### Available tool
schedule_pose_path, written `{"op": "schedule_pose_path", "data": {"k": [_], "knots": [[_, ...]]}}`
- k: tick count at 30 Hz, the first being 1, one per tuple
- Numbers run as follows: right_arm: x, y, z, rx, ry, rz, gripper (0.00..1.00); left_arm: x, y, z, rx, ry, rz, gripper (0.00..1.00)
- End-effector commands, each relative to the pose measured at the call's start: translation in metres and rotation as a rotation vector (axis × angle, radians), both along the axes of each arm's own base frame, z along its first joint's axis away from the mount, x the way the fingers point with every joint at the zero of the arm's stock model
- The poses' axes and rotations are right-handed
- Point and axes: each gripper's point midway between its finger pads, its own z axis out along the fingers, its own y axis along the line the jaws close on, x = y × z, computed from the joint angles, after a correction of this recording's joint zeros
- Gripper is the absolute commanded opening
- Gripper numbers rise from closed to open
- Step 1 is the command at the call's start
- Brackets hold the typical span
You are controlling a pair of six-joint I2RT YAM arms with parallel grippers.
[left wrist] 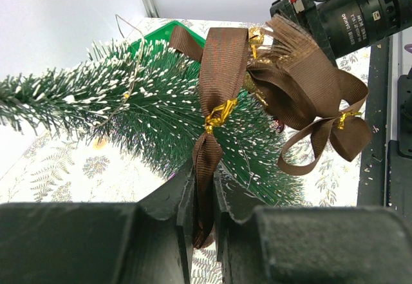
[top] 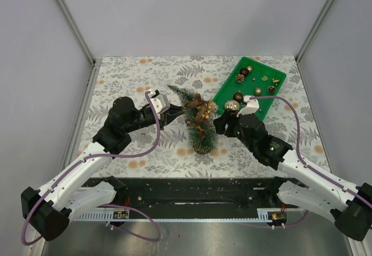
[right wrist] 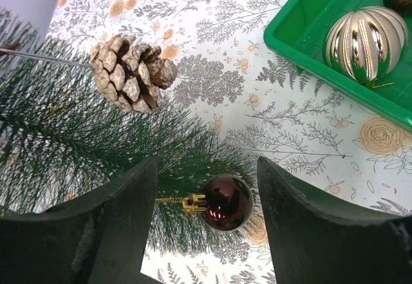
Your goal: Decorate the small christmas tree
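The small christmas tree [top: 203,135] leans at the table's middle on its round wooden base, tip towards the back left. Brown ribbon bows [left wrist: 283,78] with gold ties hang on it. My left gripper [top: 176,110] sits at the tree's left side, shut on a brown ribbon tail [left wrist: 206,161]. At the tree's right side, my right gripper [top: 222,121] is open. A dark red bauble [right wrist: 225,201] with a gold cap hangs from the branches [right wrist: 77,142] between its fingers, touching neither. A frosted pine cone [right wrist: 132,73] hangs higher up.
A green tray [top: 229,87] at the back right holds several baubles and small ornaments, among them a ribbed gold ball [right wrist: 365,42] near its front edge. A fern-patterned cloth [top: 128,82] covers the table. White walls stand on three sides.
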Motion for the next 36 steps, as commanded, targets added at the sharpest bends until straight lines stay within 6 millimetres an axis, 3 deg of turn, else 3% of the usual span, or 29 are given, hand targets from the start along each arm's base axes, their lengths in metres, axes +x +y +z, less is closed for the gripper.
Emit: {"op": "schedule_pose_path", "data": {"k": [1, 11, 15, 21, 23, 28, 32, 36], "knots": [[-0.002, -0.002, 0.011, 0.035, -0.024, -0.011, 0.71, -0.006, -0.003, 0.020, -0.052, -0.056, -0.030, 0.18], [-0.005, -0.028, 0.033, -0.006, -0.071, -0.078, 0.74, -0.006, -0.001, 0.021, -0.046, -0.060, -0.023, 0.20], [-0.004, -0.041, 0.047, -0.038, -0.092, -0.123, 0.75, -0.008, 0.006, 0.019, -0.024, -0.051, -0.012, 0.43], [0.012, -0.051, 0.080, -0.073, -0.140, -0.191, 0.77, -0.016, 0.018, 0.008, 0.003, -0.020, -0.002, 0.61], [0.020, -0.051, 0.088, -0.084, -0.144, -0.204, 0.77, -0.021, 0.022, 0.005, 0.007, -0.011, 0.000, 0.62], [0.057, -0.078, 0.091, -0.077, -0.094, -0.290, 0.75, -0.028, 0.031, -0.005, 0.026, 0.009, 0.010, 0.72], [0.117, -0.124, 0.062, -0.134, 0.028, -0.419, 0.76, -0.029, 0.037, -0.008, 0.022, 0.014, 0.032, 0.79], [0.178, -0.160, 0.015, -0.255, 0.142, -0.531, 0.81, -0.031, 0.042, -0.009, 0.022, 0.020, 0.047, 0.87]]}}
